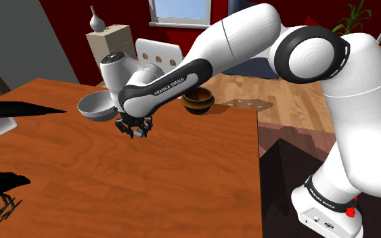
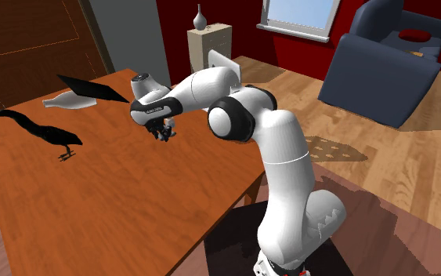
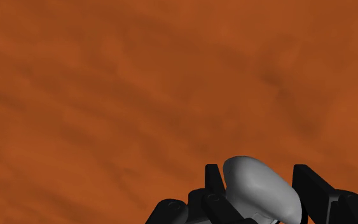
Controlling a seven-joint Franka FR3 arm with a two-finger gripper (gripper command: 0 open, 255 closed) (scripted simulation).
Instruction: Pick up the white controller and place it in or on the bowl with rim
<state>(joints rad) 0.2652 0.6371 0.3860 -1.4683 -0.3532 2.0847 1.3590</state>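
Two black fingers (image 3: 213, 181) clasp the controller (image 3: 258, 191), a pale grey rounded body, one on each side of it, so the gripper (image 3: 261, 177) is closed on it. Beyond it the wrist view shows bare brown table. In the shoulder view the gripper (image 1: 136, 128) hangs low over the table (image 1: 182, 182), just beside a grey bowl (image 1: 95, 106) on that view's left. A brown bowl (image 1: 197, 101) sits further back, near the table's far edge, behind the forearm. In the second exterior view the gripper (image 2: 164, 133) points down at the table's middle, with a black bird figure (image 2: 54, 137) well apart on that view's left.
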